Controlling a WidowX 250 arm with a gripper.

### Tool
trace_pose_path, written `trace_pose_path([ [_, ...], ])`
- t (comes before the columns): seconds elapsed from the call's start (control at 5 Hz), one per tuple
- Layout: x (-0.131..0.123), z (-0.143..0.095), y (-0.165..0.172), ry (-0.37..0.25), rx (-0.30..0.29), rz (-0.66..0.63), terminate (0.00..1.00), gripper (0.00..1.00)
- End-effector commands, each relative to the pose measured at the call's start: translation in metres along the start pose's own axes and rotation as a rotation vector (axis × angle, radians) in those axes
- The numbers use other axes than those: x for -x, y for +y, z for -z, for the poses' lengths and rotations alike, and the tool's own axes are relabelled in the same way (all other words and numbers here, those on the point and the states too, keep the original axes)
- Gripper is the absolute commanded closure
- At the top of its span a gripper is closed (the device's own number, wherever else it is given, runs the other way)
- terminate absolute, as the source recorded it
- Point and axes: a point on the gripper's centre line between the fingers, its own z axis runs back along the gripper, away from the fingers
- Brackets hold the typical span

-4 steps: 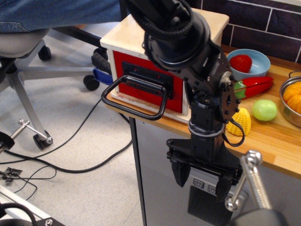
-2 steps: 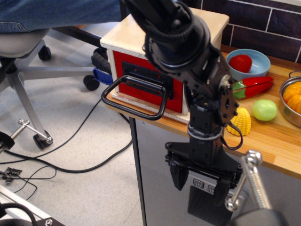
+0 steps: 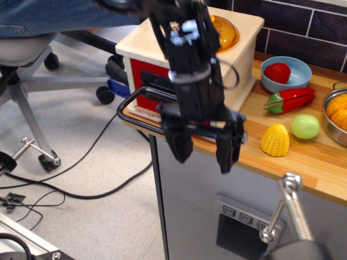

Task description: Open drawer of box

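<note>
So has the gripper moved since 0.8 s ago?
Yes. The gripper has risen from in front of the grey cabinet panel to countertop height, just in front of the drawer handle, jaws open.

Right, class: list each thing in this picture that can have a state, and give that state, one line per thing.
drawer: looks shut, red front level with the box face
box: upright on the counter
handle: free, nothing grips it
gripper: open, holding nothing, fingers pointing down in front of the drawer
orange lid: resting on top of the box
blue bowl: upright, red item inside
metal pot: upright, orange item inside
</note>
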Motion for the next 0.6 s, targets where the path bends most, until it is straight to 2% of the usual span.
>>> trace_pose_path([
  [0.0,-0.013,-0.066,0.036,-0.175,-0.012,0.003,0.0,0.0],
  [0.4,-0.025,-0.071,0.071,-0.222,-0.146,0.03,0.0,0.0],
])
